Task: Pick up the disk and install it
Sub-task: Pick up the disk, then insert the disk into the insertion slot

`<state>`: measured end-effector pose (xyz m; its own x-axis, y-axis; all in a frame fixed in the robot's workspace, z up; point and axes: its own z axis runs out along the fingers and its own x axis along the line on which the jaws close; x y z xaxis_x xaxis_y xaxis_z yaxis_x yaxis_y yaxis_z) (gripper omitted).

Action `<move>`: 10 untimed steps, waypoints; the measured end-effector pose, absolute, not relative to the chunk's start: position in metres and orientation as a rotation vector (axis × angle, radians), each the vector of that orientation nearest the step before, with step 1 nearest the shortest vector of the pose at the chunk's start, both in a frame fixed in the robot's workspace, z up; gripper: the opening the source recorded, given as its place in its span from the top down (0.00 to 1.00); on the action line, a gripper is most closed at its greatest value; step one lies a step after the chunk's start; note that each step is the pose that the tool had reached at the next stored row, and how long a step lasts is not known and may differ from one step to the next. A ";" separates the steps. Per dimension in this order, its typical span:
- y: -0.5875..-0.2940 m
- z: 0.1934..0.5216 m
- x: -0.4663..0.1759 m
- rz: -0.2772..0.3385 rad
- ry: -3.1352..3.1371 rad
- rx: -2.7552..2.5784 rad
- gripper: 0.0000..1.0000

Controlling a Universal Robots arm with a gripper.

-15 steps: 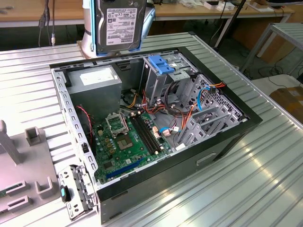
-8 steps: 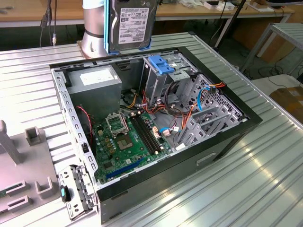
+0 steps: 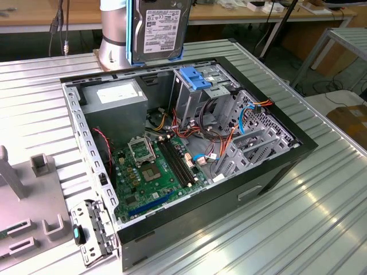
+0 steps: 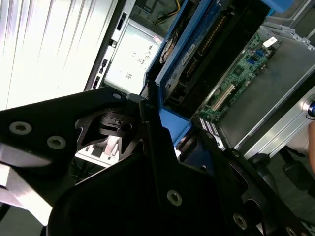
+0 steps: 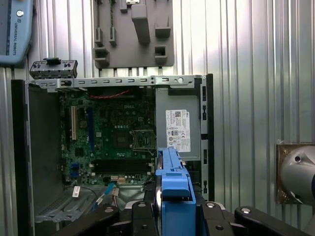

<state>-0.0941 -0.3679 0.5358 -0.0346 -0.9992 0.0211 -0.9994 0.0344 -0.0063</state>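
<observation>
The black gripper point(image 5: 175, 214) is clamped on the disk point(image 5: 172, 177), its jaws pressing the blue plastic frame from either side, as the first wrist view shows. The disk, a hard drive with a white barcode label, hangs upright on its edge in the air, clear of everything, just above the far edge of an open computer case point(image 3: 200, 220). In the exterior view its label faces the camera. Holding it by the frame's sides leaves the lower edge free. The upright pose probably suits the vertical drive cage point(image 3: 186, 100) below it, which stands along the case's far edge and carries a blue bracket point(image 3: 194, 77) on top. Beside that cage, toward the exterior view's left and in the case's far corner, sits the grey power-supply box point(image 3: 117, 94) with its white label. The green motherboard point(image 3: 155, 177) covers the case floor, and orange and red cables point(image 3: 200, 137) run between it and the cage. The case lies on its side with the panel off, likely so the arm can reach in from above. It rests in the middle of a ribbed metal table point(image 3: 321, 229). A grey fixture plate point(image 3: 34, 217) with upright pegs lies at the table's edge on the exterior view's left. A silver section of the robot arm point(image 3: 112, 34) stands behind the case. The disk is picked up but not yet installed.
</observation>
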 end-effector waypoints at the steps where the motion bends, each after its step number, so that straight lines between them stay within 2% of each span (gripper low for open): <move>1: -0.368 0.536 -0.094 0.030 -2.252 2.174 0.63; 10: -0.368 0.536 -0.094 0.030 -2.259 2.168 0.63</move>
